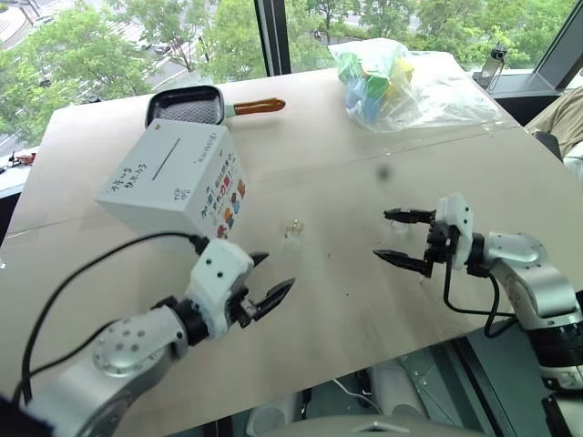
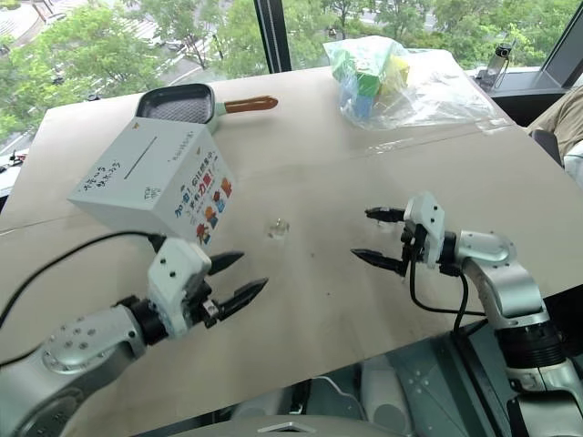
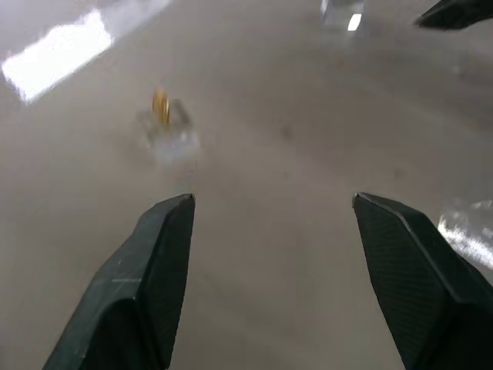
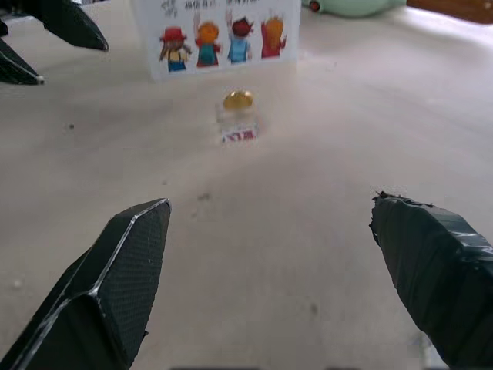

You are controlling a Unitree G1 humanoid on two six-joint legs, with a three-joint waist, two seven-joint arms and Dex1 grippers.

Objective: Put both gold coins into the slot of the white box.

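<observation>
- The white box stands tilted at about 10 o'clock on the table, its slot on the face that looks up. It is cardboard — probably light, so I judge it can slide if a coin is pushed hard against the slit.
- The left gripper, at 7 o'clock, has its jaws spread and holds nothing. The right gripper, at 3 o'clock, is spread wide and also empty.
- A small clear block sits near the table centre, just at 4 o'clock from the box. One gold coin stands on edge in its top.
- The coin is probably stiff, thin and slippery; I would pinch it by its two flat faces above the block, and gently, because the block looks light.
- A second clear block shows near the right fingertips — I cannot tell if it carries the other coin.
</observation>
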